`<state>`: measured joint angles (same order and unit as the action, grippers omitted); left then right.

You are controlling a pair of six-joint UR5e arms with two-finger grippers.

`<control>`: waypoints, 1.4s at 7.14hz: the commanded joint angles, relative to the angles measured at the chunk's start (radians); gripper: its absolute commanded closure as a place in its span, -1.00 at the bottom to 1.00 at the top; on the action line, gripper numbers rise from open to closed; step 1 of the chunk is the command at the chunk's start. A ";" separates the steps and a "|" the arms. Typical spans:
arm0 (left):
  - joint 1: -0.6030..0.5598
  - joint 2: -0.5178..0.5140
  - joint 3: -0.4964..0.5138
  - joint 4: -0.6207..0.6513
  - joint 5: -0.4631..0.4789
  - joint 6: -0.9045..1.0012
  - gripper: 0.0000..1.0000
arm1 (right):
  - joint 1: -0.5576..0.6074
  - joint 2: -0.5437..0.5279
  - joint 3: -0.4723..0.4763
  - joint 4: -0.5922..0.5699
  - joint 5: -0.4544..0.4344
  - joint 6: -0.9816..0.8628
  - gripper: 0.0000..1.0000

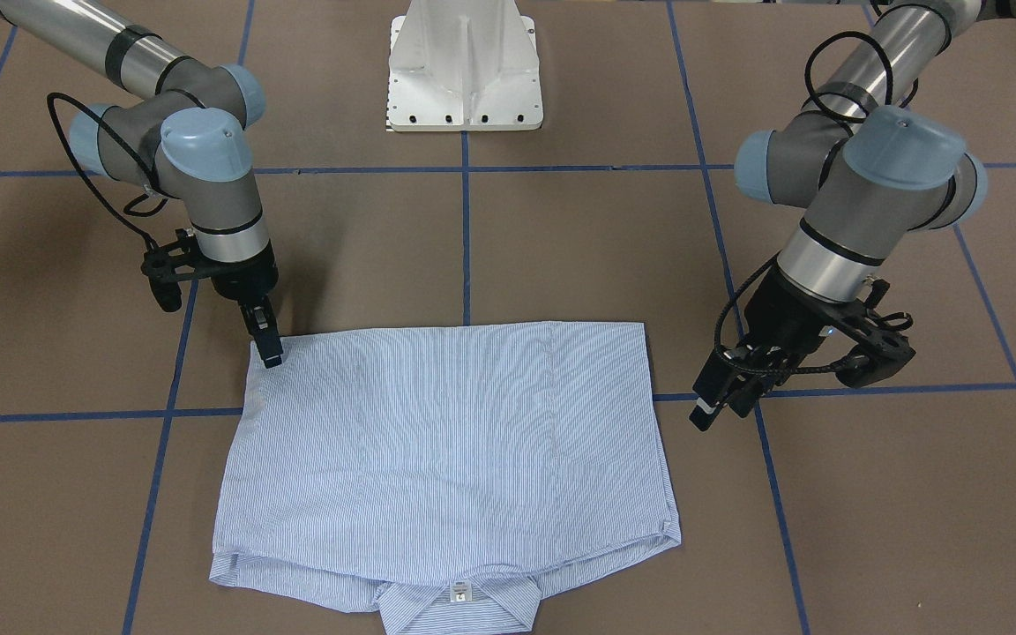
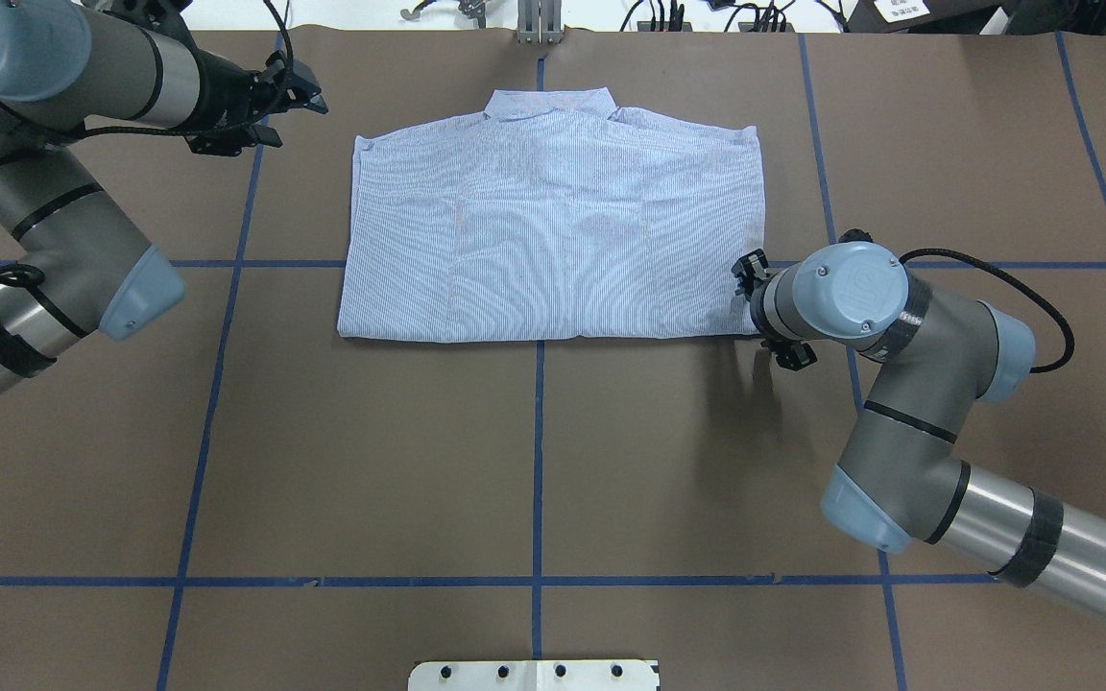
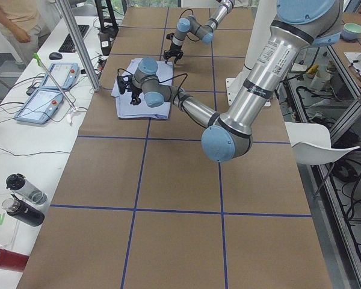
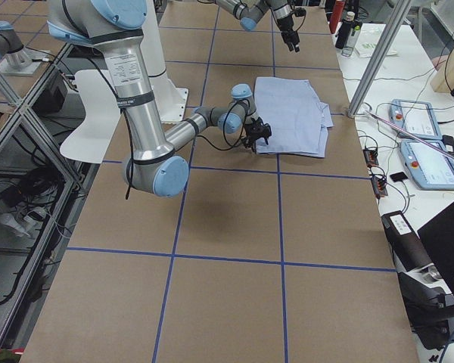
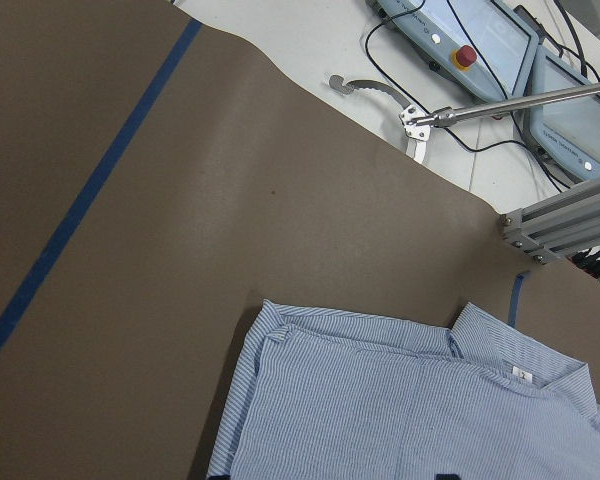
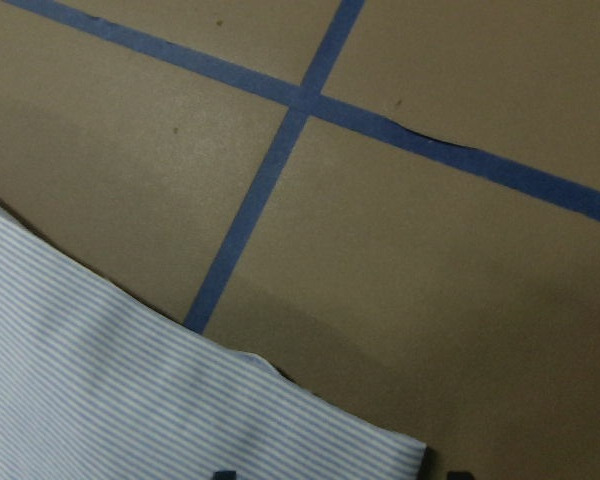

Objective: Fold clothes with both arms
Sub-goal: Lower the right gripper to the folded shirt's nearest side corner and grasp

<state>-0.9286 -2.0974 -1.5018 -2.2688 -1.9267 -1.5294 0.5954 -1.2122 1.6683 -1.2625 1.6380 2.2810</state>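
The light-blue striped shirt (image 1: 446,450) (image 2: 553,240) lies folded into a flat rectangle on the brown table. Its collar (image 1: 459,608) and white neck label are on the side far from the robot. My right gripper (image 1: 272,354) is down at the shirt's near right corner. In the right wrist view that corner (image 6: 380,440) sits between the two spread fingertips, so the gripper is open. My left gripper (image 1: 720,407) (image 2: 308,96) hangs open above bare table beside the shirt's left edge, apart from the cloth. The left wrist view shows the collar end (image 5: 520,375) below it.
Blue tape lines (image 2: 539,461) divide the table into squares. The white pedestal base (image 1: 464,79) stands at the robot's side. Beyond the far table edge are control consoles (image 5: 490,30), cables and an aluminium post (image 3: 78,45). A person (image 3: 12,24) stands there; bottles (image 3: 24,198) lie nearby.
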 commanded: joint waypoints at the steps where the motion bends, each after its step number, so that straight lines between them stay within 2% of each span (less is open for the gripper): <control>1: -0.001 0.000 -0.001 0.000 0.000 0.000 -0.49 | 0.000 -0.001 -0.002 0.000 -0.004 0.000 -0.22; 2: -0.001 0.000 -0.001 0.000 0.000 0.000 -0.49 | 0.000 -0.001 -0.002 0.000 -0.004 0.000 -0.11; 3: -0.001 0.000 -0.001 0.000 0.000 0.000 -0.49 | 0.000 0.000 -0.001 0.000 -0.004 0.002 0.56; 4: -0.001 -0.001 -0.001 0.000 0.000 0.000 -0.49 | 0.000 -0.004 -0.001 0.000 -0.004 0.000 1.00; 7: 0.001 0.000 -0.003 0.000 0.000 0.000 -0.48 | 0.004 -0.009 0.025 -0.001 -0.004 0.000 1.00; 8: -0.001 0.000 -0.006 0.000 0.000 0.000 -0.48 | 0.007 -0.038 0.095 -0.014 -0.001 0.002 1.00; 10: 0.001 0.000 -0.033 0.002 -0.006 -0.002 -0.48 | -0.101 -0.208 0.320 -0.015 0.006 0.002 1.00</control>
<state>-0.9291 -2.0970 -1.5178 -2.2684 -1.9295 -1.5297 0.5600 -1.3279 1.8605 -1.2759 1.6403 2.2817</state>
